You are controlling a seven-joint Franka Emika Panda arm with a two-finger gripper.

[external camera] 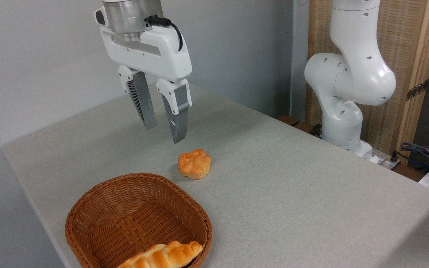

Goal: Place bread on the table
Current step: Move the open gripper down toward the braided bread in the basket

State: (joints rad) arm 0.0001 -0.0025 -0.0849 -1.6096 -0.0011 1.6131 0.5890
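Observation:
The bread [162, 255], a long braided golden-brown loaf, lies inside the brown wicker basket [99, 212] at the bottom of the picture, its lower part cut off by the frame edge. The table [292, 193] is covered in light grey-beige cloth. My gripper [164, 134] hangs open above the table, well above and behind the basket, with nothing between its fingers.
A small round flower-shaped orange bun [194, 163] sits on the cloth just behind the basket, below and right of the fingertips. The arm's white base [343, 119] stands at the table's far right edge, with cables [423, 152] beside it.

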